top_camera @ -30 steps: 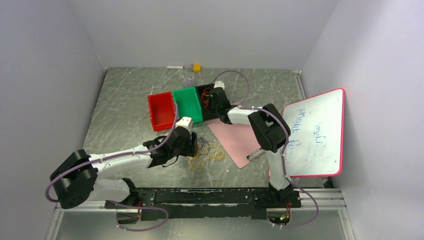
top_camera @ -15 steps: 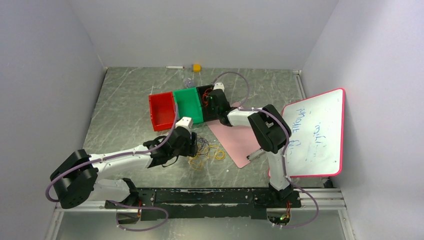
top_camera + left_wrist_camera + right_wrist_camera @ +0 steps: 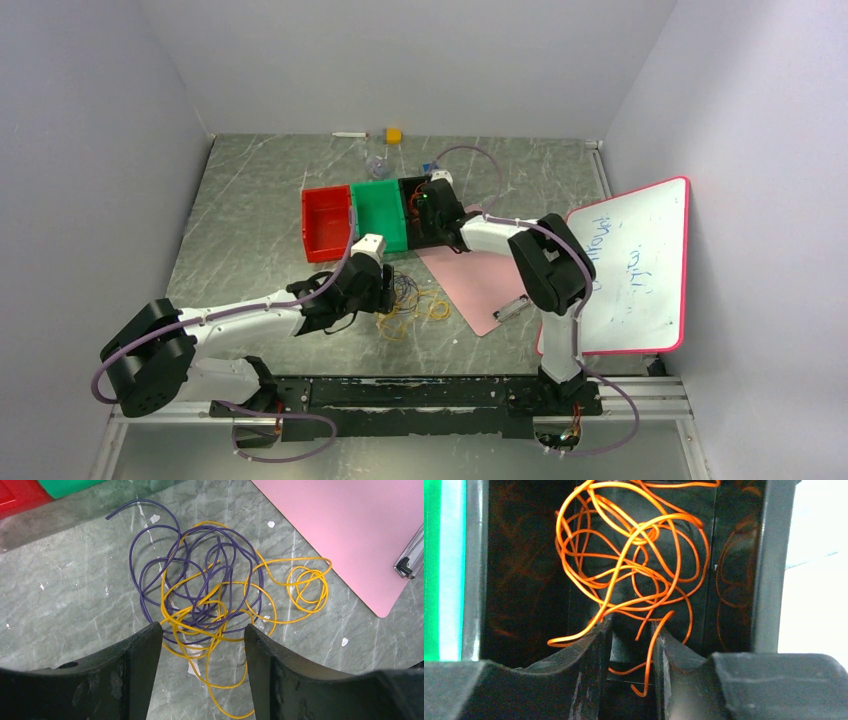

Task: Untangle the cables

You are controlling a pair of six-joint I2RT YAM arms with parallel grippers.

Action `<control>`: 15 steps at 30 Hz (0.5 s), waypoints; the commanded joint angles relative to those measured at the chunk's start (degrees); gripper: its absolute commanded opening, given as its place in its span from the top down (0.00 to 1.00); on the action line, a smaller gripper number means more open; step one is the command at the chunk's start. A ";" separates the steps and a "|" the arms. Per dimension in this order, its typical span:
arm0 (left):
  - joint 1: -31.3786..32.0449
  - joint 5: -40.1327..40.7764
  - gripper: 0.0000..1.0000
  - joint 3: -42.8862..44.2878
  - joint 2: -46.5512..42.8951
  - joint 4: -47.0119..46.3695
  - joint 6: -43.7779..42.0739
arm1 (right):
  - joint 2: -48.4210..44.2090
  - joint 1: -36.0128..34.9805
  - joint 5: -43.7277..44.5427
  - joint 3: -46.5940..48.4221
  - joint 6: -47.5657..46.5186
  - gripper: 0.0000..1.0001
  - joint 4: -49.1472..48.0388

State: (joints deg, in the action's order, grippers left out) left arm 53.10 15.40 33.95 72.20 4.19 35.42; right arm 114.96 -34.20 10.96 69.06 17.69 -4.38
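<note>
A tangle of yellow cable (image 3: 300, 587) and dark purple cable (image 3: 150, 565) lies on the grey table, also seen in the top view (image 3: 412, 300). My left gripper (image 3: 202, 627) is open just above its near edge, with loops lying between the two fingers; in the top view it (image 3: 385, 290) sits at the tangle's left. A bunch of orange cable (image 3: 624, 555) lies inside the black bin (image 3: 769, 580). My right gripper (image 3: 631, 625) is inside that bin, jaws narrowly apart, with loose orange strands hanging between them and none pinched; the top view also shows it (image 3: 432, 200).
A red bin (image 3: 325, 222) and a green bin (image 3: 378, 210) stand in a row with the black bin (image 3: 412, 235). A pink sheet (image 3: 480, 280) with a metal clip (image 3: 510, 308) lies right of the tangle. A whiteboard (image 3: 630, 265) leans at right. A yellow block (image 3: 394, 134) sits at the back.
The right arm and the row of bins have shifted a little to the right. The left arm and the yellow-purple tangle have not moved.
</note>
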 commanded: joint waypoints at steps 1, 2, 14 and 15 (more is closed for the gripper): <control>0.01 0.42 0.34 0.67 0.30 -0.40 0.31 | -2.80 -0.14 0.03 -1.34 0.39 0.59 4.76; 0.11 0.36 0.34 0.72 0.31 -0.45 0.35 | -3.33 -0.12 0.03 -1.33 0.41 0.58 4.86; 0.09 0.12 0.34 0.50 -0.13 -0.75 0.28 | -9.49 -0.14 0.79 -0.03 1.14 0.47 7.92; 0.04 0.01 0.34 0.50 -0.18 -0.88 0.22 | -10.40 -0.16 1.00 -0.32 1.24 0.45 8.04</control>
State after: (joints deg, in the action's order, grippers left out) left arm 53.10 15.40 33.95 72.23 4.16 35.42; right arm 108.20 -34.26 10.92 68.34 18.20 2.04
